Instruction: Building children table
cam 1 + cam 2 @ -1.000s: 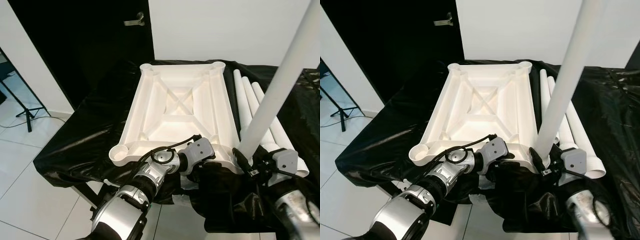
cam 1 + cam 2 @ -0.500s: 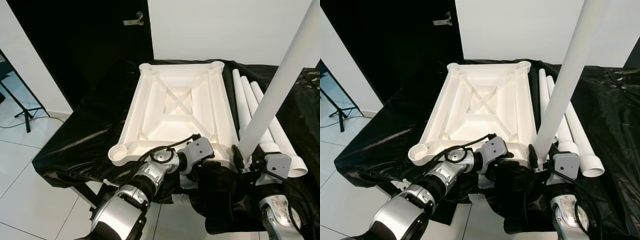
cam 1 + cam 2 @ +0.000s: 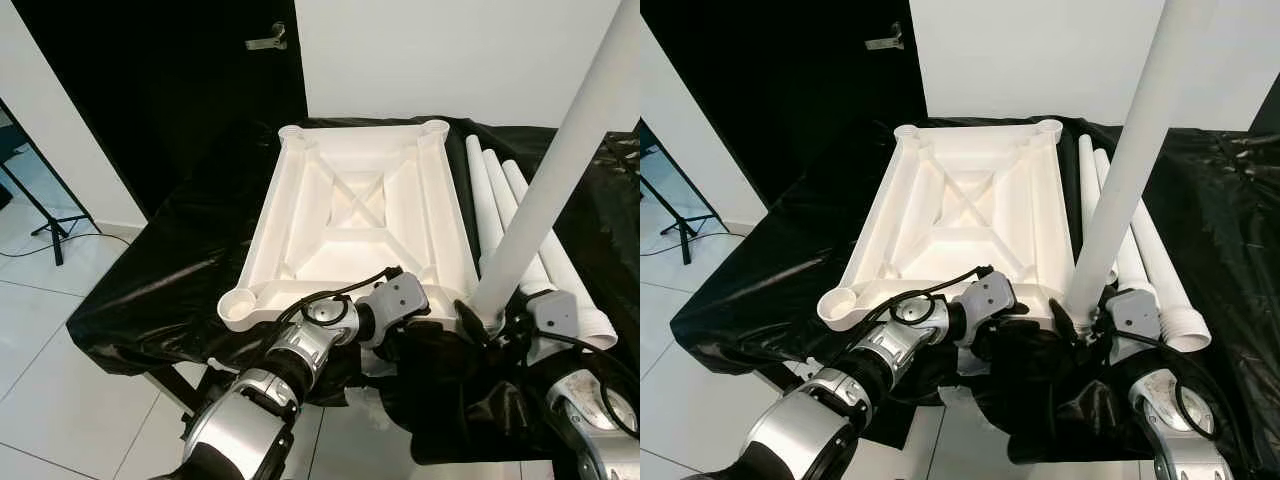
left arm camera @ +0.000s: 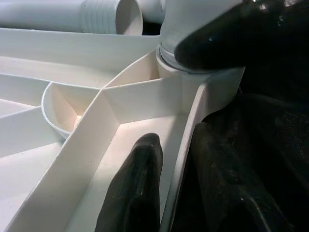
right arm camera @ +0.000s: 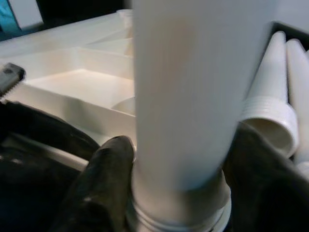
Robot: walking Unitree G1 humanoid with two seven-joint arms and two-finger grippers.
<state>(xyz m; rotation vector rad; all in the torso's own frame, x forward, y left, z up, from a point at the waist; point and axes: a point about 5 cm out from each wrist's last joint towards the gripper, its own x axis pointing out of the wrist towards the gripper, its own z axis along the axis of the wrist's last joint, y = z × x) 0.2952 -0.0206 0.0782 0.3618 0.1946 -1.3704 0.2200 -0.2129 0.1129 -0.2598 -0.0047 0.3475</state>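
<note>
Leg point(image 3: 560, 170) upright between right claw point(image 5: 178, 193) fingers, seemingly in corner socket.

Straight ahead stands a plain white wall point(image 3: 450, 60), evenly lit and bare. To its left sits a black matte door point(image 3: 170, 90) with a silver lever handle point(image 3: 268, 41) near the top, the metal catching a little light. A second white wall panel point(image 3: 45, 130) angles in at the far left. Down below, glossy white floor tiles point(image 3: 60, 400) with thin grey joints reflect the brightness of the room. On that floor at the left edge, a black tripod stand point(image 3: 45, 220) spreads its thin legs, a dark cable trailing beside it.
</note>
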